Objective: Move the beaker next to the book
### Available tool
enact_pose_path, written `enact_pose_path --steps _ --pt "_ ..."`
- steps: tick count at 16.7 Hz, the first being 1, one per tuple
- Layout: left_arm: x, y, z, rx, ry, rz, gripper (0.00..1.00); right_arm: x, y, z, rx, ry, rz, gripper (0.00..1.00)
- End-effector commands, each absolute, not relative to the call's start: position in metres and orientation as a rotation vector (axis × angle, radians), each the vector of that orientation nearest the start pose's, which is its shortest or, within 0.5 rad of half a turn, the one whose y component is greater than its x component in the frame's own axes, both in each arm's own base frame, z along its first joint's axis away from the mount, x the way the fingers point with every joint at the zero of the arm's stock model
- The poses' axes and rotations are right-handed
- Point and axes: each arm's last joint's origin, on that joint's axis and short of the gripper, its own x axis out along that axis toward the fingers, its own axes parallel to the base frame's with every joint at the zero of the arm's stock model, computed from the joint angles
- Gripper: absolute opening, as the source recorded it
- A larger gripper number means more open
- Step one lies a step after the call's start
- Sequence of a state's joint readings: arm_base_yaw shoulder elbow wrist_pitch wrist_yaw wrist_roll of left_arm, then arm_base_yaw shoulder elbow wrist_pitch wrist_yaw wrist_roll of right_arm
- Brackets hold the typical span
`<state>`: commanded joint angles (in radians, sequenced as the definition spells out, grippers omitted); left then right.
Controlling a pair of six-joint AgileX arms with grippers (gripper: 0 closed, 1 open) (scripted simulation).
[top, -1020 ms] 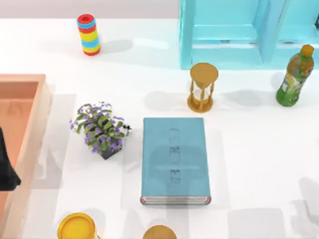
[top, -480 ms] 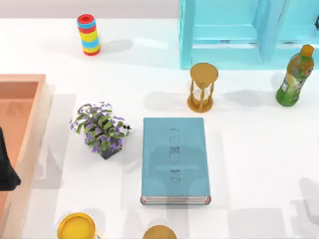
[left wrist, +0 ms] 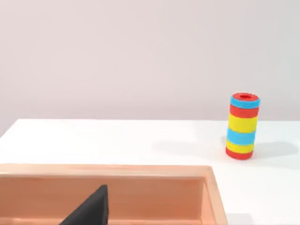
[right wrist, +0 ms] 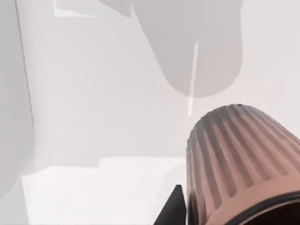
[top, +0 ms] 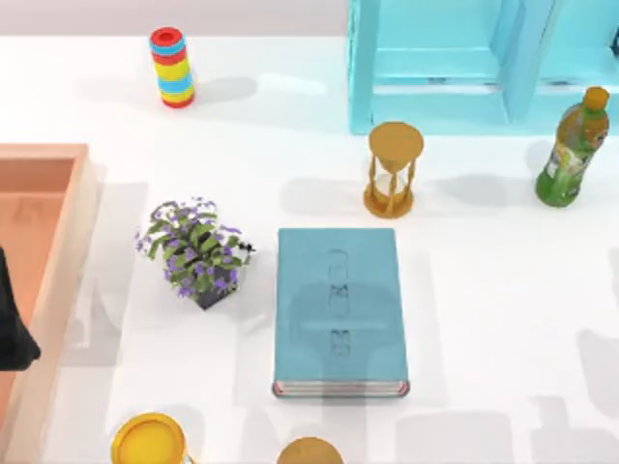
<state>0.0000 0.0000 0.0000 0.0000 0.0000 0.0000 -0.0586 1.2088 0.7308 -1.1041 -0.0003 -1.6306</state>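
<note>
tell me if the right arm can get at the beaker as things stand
Probably yes. In the right wrist view the beaker is close beside the right tool, with nothing between them. I cannot tell whether it is already gripped.

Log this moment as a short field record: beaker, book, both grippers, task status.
beaker: close up in the right wrist view
book: lying flat mid-table, potted plant at its left
right gripper: close beside the beaker
left gripper: parked over the wooden tray
status: beaker not yet set next to the book
</note>
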Motion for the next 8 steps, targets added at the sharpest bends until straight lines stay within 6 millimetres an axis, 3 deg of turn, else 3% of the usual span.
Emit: enact_pose_path --steps 2,8 --pt "0.1057 -0.0012 0.16 0.0 0.0 0.0 1.0 0.1755 -0.01 0.1984 -1.2 1.213 1.202 0.0" --pt "0.1057 -0.0012 0.16 0.0 0.0 0.0 1.0 0.1768 -0.0092 0.1986 -1.193 1.22 1.201 0.0"
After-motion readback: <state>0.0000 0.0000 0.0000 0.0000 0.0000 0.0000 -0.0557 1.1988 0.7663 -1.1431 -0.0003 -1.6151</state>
